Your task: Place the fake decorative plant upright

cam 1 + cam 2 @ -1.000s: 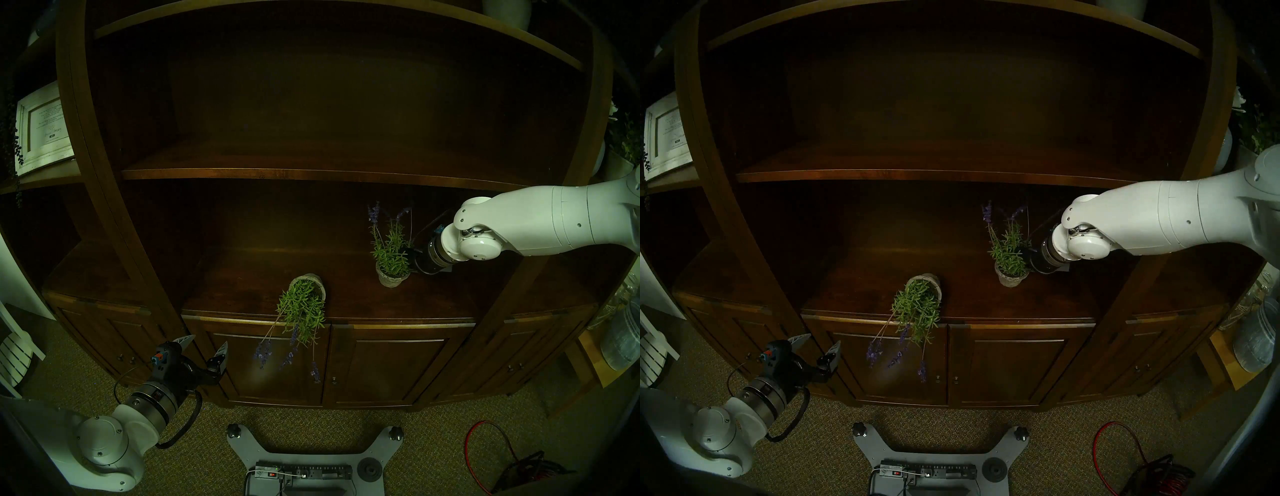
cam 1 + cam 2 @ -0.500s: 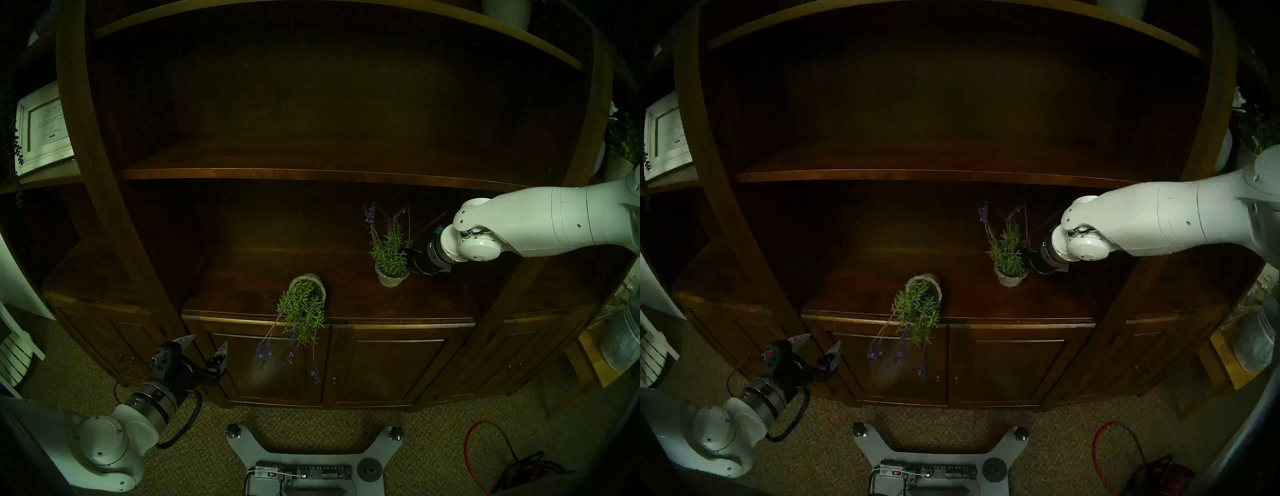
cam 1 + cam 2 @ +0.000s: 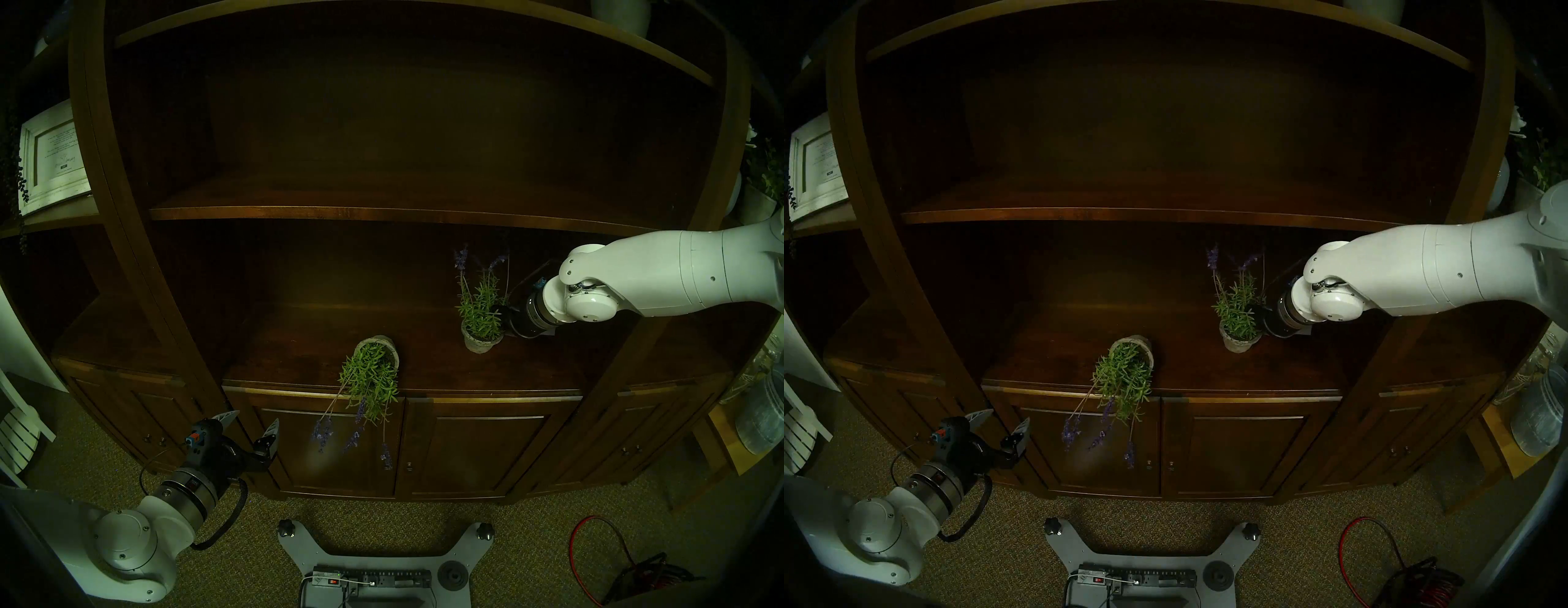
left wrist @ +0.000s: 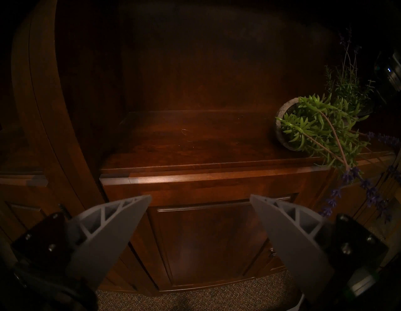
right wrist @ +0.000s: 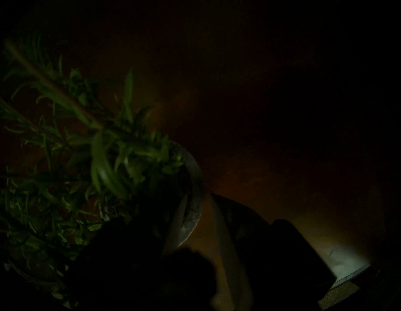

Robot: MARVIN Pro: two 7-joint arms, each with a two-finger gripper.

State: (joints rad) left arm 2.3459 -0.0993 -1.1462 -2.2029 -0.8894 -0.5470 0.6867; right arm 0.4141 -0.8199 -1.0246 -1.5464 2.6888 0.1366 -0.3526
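Note:
One fake lavender plant (image 3: 479, 305) (image 3: 1238, 310) (image 5: 86, 152) stands upright in its grey pot (image 3: 481, 342) at the right of the wooden counter shelf (image 3: 424, 365). My right gripper (image 3: 502, 314) (image 5: 198, 195) is at the pot's right rim (image 5: 196, 173). Its fingers are apart and straddle the rim, with shelf showing in the gap. A second fake plant (image 3: 373, 378) (image 3: 1125, 373) (image 4: 314, 128) lies tipped over at the counter's front edge, its purple flowers hanging over the doors. My left gripper (image 3: 253, 418) (image 4: 200, 195) is open and empty, low in front of the cabinet.
A shelf board (image 3: 382, 212) hangs above the counter. Cabinet doors (image 3: 466, 450) are shut below. A framed picture (image 3: 53, 157) stands on the left unit and glass jars (image 3: 759, 416) on the right. My base with a power strip (image 3: 373, 581) and a red cable (image 3: 594, 552) are on the carpet.
My right gripper has opened at the pot's rim. The upright plant swayed left and settled straight again. The right wrist has drawn slightly to the right. The left arm has not moved.

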